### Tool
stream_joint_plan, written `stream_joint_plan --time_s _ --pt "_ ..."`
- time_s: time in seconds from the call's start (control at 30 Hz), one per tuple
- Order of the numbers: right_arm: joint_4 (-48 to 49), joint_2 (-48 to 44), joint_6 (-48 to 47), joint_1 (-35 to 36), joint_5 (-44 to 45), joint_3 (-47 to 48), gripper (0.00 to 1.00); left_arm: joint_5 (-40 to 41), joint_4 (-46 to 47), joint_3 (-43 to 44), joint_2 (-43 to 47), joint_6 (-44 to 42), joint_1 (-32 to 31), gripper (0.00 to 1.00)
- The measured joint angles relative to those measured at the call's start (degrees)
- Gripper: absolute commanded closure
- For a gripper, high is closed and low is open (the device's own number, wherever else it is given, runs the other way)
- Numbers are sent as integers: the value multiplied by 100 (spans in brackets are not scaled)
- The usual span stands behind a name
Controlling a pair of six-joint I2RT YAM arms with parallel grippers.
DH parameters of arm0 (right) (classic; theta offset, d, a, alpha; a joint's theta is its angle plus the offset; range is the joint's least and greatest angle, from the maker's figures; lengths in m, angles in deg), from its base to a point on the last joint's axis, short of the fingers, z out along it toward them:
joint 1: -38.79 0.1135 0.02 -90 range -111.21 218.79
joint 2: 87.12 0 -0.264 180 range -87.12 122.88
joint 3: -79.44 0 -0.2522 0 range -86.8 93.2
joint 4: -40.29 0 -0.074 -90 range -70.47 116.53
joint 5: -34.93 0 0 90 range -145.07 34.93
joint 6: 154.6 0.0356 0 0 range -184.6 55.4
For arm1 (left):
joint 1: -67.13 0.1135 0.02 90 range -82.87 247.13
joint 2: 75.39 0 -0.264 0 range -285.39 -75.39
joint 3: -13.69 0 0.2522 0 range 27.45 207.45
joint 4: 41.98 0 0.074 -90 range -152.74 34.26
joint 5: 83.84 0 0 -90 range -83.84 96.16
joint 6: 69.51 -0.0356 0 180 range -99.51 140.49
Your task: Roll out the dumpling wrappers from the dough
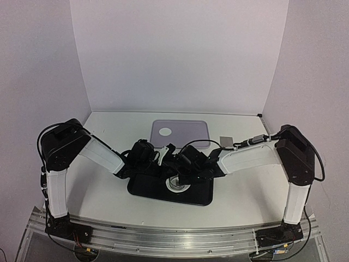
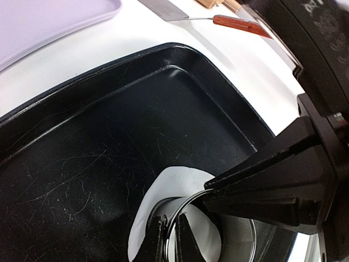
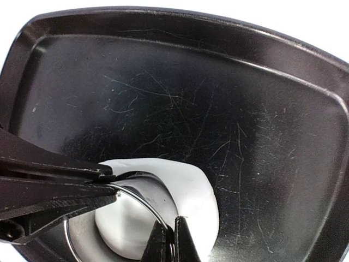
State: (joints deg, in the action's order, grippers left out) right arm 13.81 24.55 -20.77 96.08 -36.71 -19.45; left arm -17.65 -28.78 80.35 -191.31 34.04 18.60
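Observation:
A flattened white patch of dough [image 2: 174,183] [image 3: 202,191] lies in the black tray [image 1: 147,188]. A metal ring cutter [image 1: 177,184] [image 2: 159,207] [image 3: 155,188] stands on it, with white dough showing inside the ring. My left gripper [image 1: 168,170] [image 2: 173,224] is shut on the ring's rim, from the left in the top view. My right gripper [image 1: 185,172] [image 3: 172,225] is shut on the same rim, about a quarter of the way round. One round dumpling wrapper [image 1: 164,131] lies on the lilac tray [image 1: 191,131] behind.
A metal scraper [image 1: 225,141] with a red-brown handle [image 2: 240,24] lies on the white table to the right of the lilac tray. The black tray's raised wall [image 2: 180,57] [image 3: 180,19] rings the dough. White walls close in the table's back and sides.

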Motion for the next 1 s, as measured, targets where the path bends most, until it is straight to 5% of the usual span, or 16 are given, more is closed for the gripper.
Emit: stream_joint_plan --time_s 0.33,0.7,1.0 --pt "-377 141 -89 162 374 290 100 -146 107 -21 -34 -8 42 100" --pt "502 -64 -3 61 166 -373 100 -253 -148 114 16 -307 116 100" --pt "-189 390 -365 30 194 575 100 -801 -445 235 -23 -183 503 100"
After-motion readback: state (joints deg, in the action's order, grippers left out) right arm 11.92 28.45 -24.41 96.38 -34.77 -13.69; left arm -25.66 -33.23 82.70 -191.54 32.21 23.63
